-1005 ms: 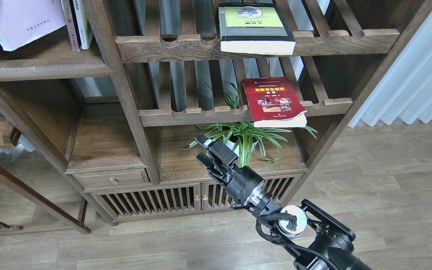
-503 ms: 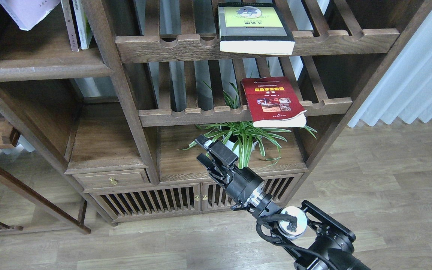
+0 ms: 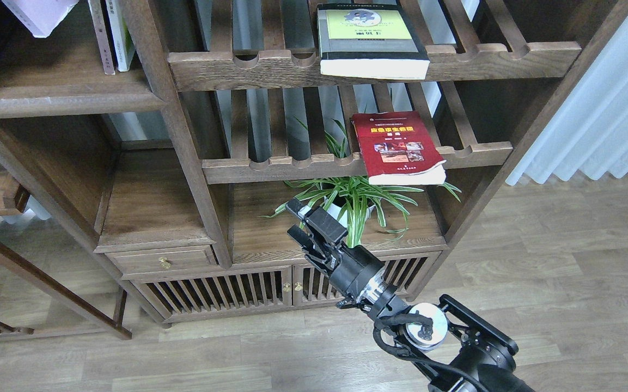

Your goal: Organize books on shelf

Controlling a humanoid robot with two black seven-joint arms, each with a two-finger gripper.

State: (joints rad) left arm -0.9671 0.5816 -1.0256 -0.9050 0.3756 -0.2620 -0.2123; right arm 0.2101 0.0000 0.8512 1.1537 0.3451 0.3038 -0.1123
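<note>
Only a corner of the pale lavender book [image 3: 38,13] shows at the top left edge, raised above the solid dark-brown shelf [image 3: 63,100]; what holds it is out of view. Two thin books [image 3: 112,35] stand upright on that shelf against the post. The yellow-green-and-black book [image 3: 371,41] lies flat on the upper slatted rack. The red book [image 3: 398,147] lies flat on the lower slatted rack, overhanging its front. My right gripper [image 3: 293,219] is open and empty in front of the low compartment, well below the books. My left gripper is out of view.
A potted spider plant [image 3: 354,198] stands in the low compartment just behind my right gripper. Below it are slatted cabinet doors [image 3: 221,291] and a small drawer [image 3: 164,260]. A white curtain [image 3: 608,109] hangs at the right. Wood floor lies in front.
The lavender book has moved up, from mostly in view above the shelf to only a corner at the top edge. My right arm has barely shifted.
</note>
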